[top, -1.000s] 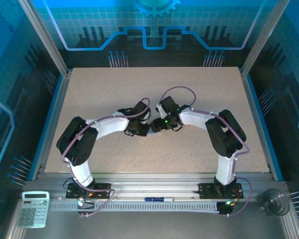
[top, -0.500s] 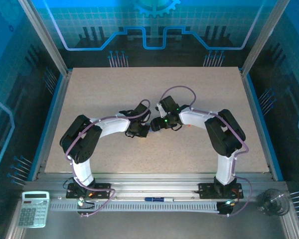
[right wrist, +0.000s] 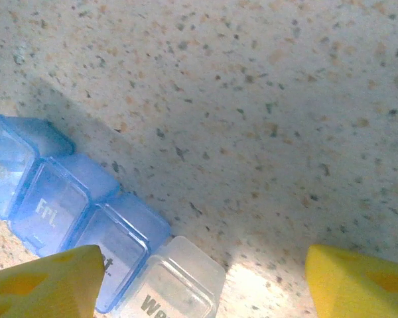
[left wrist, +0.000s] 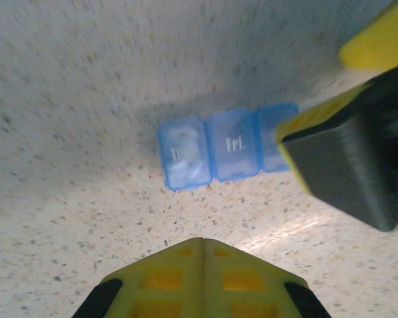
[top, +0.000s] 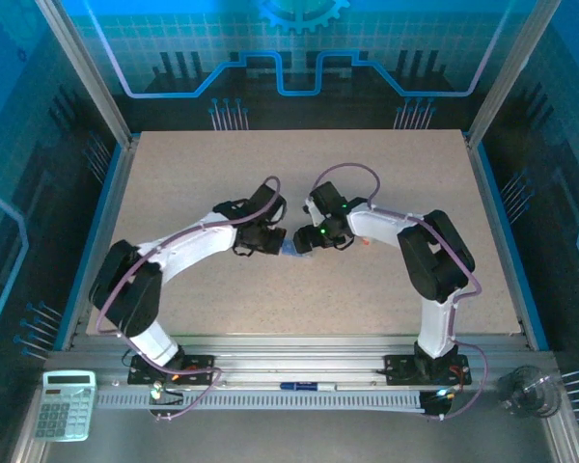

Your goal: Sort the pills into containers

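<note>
- The blue translucent pill box (left wrist: pixel 232 146) lies flat on the speckled table (top: pixel 174 174). It sits a little above the middle of the left wrist view, and in the top view it is at the table's centre, between the two wrists.
- In the left wrist view, one lid reads "Fri." The lid to its left is blurred, with something whitish showing through it.
- In the right wrist view, the box runs along the lower left of the frame. It shows three blue compartments in a row, then a colourless one touching the last blue one, lettered "We" as far as can be read.
- The left gripper (left wrist: pixel 200 265) hangs over bare table just below the box in its own view. Its yellow jaws are pressed together along one seam, with nothing between them.
- The right gripper (top: pixel 301 241) stands with its jaws wide apart and grips nothing.
- In its wrist view, one yellow fingertip (right wrist: pixel 46 278) overlaps the third blue compartment at lower left. The other fingertip is over bare table at lower right.
- In the left wrist view, a yellow and black finger of the right gripper covers the box's right end.
- In the top view, the lower edge shows a calculator (top: pixel 65 405) at the left, a pen (top: pixel 304 386) on the rail, and a clear cup (top: pixel 528 391) at the right.
</note>
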{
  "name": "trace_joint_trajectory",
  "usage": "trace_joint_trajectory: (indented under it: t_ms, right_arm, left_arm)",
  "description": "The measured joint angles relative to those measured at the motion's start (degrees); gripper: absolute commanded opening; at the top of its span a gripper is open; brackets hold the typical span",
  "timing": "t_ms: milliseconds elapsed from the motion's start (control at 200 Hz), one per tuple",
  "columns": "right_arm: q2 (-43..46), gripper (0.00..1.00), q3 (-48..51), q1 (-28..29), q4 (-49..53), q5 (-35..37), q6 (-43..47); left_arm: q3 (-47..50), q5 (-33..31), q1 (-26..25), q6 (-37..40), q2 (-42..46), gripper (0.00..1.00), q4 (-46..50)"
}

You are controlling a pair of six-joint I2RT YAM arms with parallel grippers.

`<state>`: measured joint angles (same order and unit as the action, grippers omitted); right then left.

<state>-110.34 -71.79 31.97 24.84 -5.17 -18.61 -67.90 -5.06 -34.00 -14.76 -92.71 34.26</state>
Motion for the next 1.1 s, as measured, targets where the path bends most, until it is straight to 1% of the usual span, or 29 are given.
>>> trace_joint_trajectory:
  t_ms: [90, 135, 190, 265, 305, 340, 410, 505, 525, 550, 570, 720, 821, 946, 1101]
  right_arm:
    - [0.0, 0.85, -1.9, -0.8, 3.2, 0.0, 0.6]
    - [0.0, 0.86, -3.2, -1.1, 4.6, 0.0, 0.9]
    - [0.2, 0.87, -5.1, -1.4, 6.0, 0.0, 1.0]
    - [1.0, 0.90, -7.7, -1.6, 7.4, 0.0, 1.3]
    - [1.9, 0.91, -8.7, -1.7, 8.0, 0.0, 1.5]
    - [3.0, 0.92, -9.4, -1.7, 8.4, 0.0, 1.6]
    - [5.7, 0.95, -10.3, -2.0, 9.1, -0.1, 1.7]
    - [10.1, 0.99, -10.4, -3.2, 9.5, -0.3, 1.7]
    - [11.0, 1.00, -10.4, -3.6, 9.6, -0.3, 1.6]
    - [12.3, 1.00, -10.4, -4.3, 9.8, -0.3, 1.7]
    - [13.4, 1.00, -10.4, -4.9, 9.9, -0.3, 1.5]
    - [21.7, 1.00, -9.1, -11.1, 9.8, -0.2, 1.4]
    - [27.5, 1.00, -6.1, -16.0, 8.8, 0.4, 0.7]
    - [33.0, 1.00, -0.8, -21.5, 7.1, 2.8, -0.6]
    - [37.0, 1.00, 7.2, -28.4, 3.8, 7.2, -2.4]
  left_arm:
    - [-1.3, -1.0, 0.8, 0.2, 3.1, 0.09, 0.0]
    - [-1.6, -1.6, 1.4, 0.3, 4.5, 0.13, 0.0]
    - [-1.7, -2.3, 2.1, 1.0, 6.1, 0.14, -0.2]
    - [-1.7, -3.3, 3.1, 1.5, 7.7, 0.21, -0.4]
    - [-1.7, -3.8, 3.6, 1.5, 8.6, 0.26, -0.9]
    - [-1.6, -4.2, 4.0, 1.6, 9.3, 0.33, -1.6]
    - [-0.9, -5.2, 5.1, 2.4, 11.5, 0.50, -3.8]
    - [1.0, -6.6, 6.7, 3.6, 14.9, 0.76, -6.9]
    - [1.4, -6.8, 7.1, 4.0, 15.6, 0.83, -7.4]
    - [1.9, -7.2, 7.6, 3.9, 16.5, 0.94, -8.2]
    - [2.4, -7.6, 8.2, 4.4, 17.2, 0.98, -9.0]
    - [5.6, -10.3, 11.4, 5.7, 21.6, 0.99, -14.3]
    - [8.9, -12.8, 12.9, 7.1, 23.9, 0.99, -18.6]
    - [16.0, -16.2, 14.5, 9.5, 27.1, 0.99, -26.3]
    - [25.9, -17.3, 18.1, 12.5, 31.4, 0.99, -36.5]
